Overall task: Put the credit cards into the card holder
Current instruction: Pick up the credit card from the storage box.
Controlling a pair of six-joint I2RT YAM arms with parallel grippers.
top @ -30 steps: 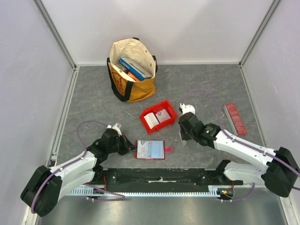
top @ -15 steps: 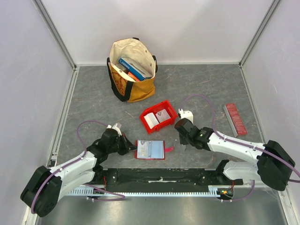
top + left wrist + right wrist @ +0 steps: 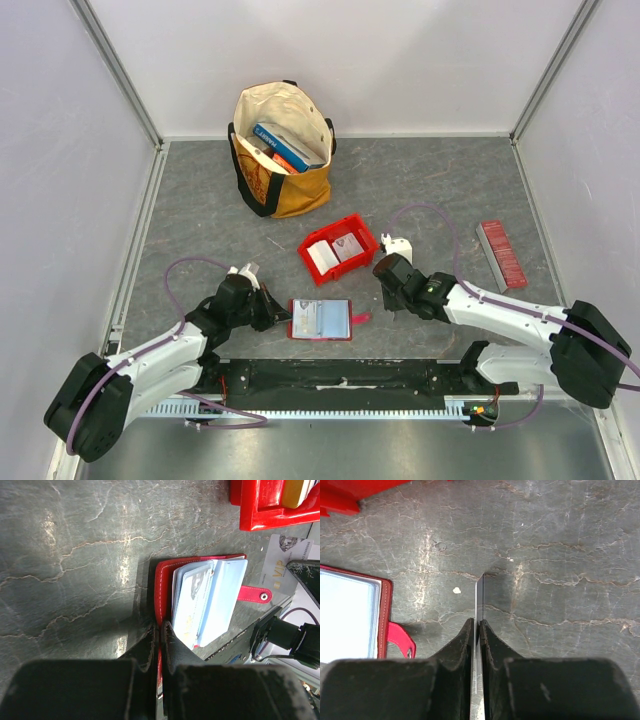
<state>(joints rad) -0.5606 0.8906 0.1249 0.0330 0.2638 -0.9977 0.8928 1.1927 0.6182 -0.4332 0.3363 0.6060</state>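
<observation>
The card holder point(image 3: 320, 319) lies open on the table, a dark red wallet with pale sleeves point(image 3: 210, 600) and a snap tab point(image 3: 400, 637). My left gripper point(image 3: 160, 630) is shut on its left cover edge. A credit card point(image 3: 480, 595) stands on edge just right of the wallet, face-on in the left wrist view point(image 3: 287, 562). My right gripper point(image 3: 476, 625) straddles it with jaws parted a crack, the card leaning on the left finger. More cards point(image 3: 322, 257) lie in the red bin point(image 3: 362, 232).
A cream and yellow tote bag point(image 3: 300, 195) with blue books stands at the back. A narrow ridged red strip point(image 3: 501, 253) lies at the right. The arms' black base rail point(image 3: 340, 378) runs along the near edge.
The right gripper has moved a little down toward the table with the card, and its jaws have eased apart slightly. The left arm and the wallet have not moved.
</observation>
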